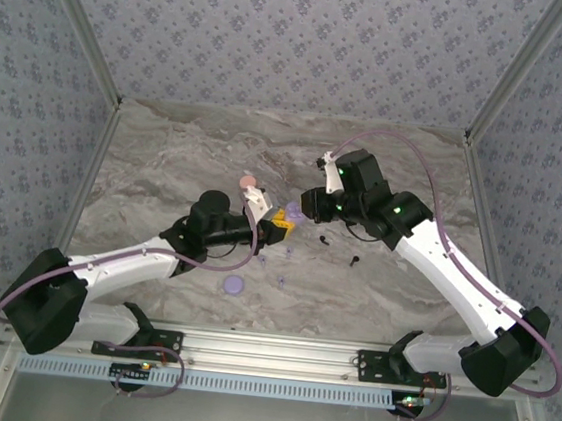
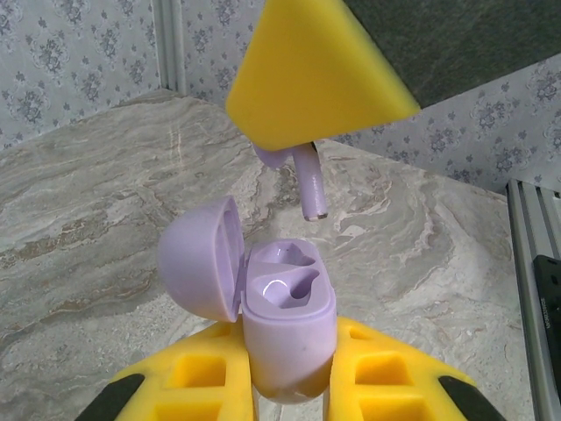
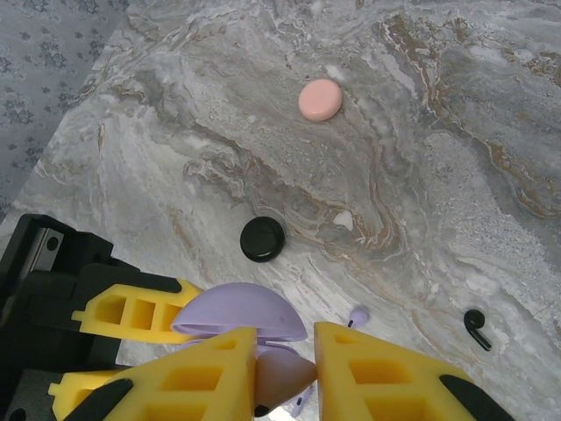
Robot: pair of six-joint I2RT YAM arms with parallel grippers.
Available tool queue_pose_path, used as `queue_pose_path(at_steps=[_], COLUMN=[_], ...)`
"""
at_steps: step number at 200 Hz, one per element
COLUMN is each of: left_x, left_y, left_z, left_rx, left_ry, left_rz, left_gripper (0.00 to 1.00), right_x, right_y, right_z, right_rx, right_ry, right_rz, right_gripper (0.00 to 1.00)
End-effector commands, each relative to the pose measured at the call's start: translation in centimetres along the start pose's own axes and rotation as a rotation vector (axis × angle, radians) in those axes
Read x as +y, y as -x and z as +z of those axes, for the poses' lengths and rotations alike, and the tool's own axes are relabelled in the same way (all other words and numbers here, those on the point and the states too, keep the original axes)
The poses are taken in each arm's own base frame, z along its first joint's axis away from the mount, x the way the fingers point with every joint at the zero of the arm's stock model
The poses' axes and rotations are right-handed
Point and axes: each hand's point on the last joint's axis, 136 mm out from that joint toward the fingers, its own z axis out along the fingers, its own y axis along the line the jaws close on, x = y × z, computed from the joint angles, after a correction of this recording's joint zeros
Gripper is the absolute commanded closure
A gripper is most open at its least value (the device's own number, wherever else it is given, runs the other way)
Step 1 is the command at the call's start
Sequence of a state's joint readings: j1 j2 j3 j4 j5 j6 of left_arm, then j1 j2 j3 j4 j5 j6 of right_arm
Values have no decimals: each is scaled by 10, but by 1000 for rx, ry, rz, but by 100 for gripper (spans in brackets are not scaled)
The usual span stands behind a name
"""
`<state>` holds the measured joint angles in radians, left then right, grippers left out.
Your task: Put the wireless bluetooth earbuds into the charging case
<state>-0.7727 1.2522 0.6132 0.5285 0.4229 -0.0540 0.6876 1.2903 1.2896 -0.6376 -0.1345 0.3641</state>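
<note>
nearest the arm bases, in the top view, a lavender disc (image 1: 234, 284) lies flat on the table (image 1: 166, 158), apart from both arms. past it, the two grippers meet near the table centre. check the left gripper (image 2: 289, 351) first: in the left wrist view its two yellow fingers are clamped on the lower body of the lavender charging case (image 2: 289, 307), one finger on each side, holding it upright. the lid (image 2: 203, 259) is hinged open to the left and both wells face up. directly above the case, locate the lavender earbud (image 2: 308, 180): its stem points down toward the wells, and its tip is apart from the case, with marble visible between them. its head is tucked behind a yellow finger (image 2: 316, 74) of the right gripper. in the right wrist view, the right gripper (image 3: 285, 351) is closed on that earbud; a rounded part of it shows between the two fingers, just below the open lid. beyond the fingers, a second lavender earbud (image 3: 358, 314) lies on the marble just past the right-hand finger, and a black earbud (image 3: 476, 326) lies further to the right of it, well apart from the case. farther out you will find a black disc (image 3: 263, 239), and farthest a pink disc (image 3: 320, 99), both flat on the table.
</note>
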Motion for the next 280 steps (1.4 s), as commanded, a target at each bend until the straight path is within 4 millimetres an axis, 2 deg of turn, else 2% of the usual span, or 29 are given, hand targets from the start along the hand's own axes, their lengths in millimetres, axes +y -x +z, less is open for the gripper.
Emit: queue_pose_path(at_steps=[1, 72, 184, 223, 235, 255, 280], left_x=[-7, -8, -2, -2, -2, -3, -2], left_y=[34, 40, 40, 40, 41, 40, 38], left_z=[2, 4, 8, 9, 9, 9, 9], left_rx=[-87, -102, -98, -107, -110, -109, -107], left_ry=[-36, -45, -21, -24, -27, -29, -24], left_rz=[26, -1, -17, -21, -20, -20, -15], left_gripper=[100, 100, 100, 100, 100, 100, 100], right_x=[2, -5, 5, 4, 3, 4, 5], right_y=[9, -1, -14, -14, -14, -11, 2], right_z=[-1, 10, 17, 16, 16, 14, -3], right_rx=[-28, -2, 51, 55, 57, 54, 9], right_ry=[-14, -66, -5, -16, -17, -17, -15], right_rz=[-34, -46, -36, -31, -29, -32, -46], right_gripper=[76, 75, 74, 74, 73, 63, 53])
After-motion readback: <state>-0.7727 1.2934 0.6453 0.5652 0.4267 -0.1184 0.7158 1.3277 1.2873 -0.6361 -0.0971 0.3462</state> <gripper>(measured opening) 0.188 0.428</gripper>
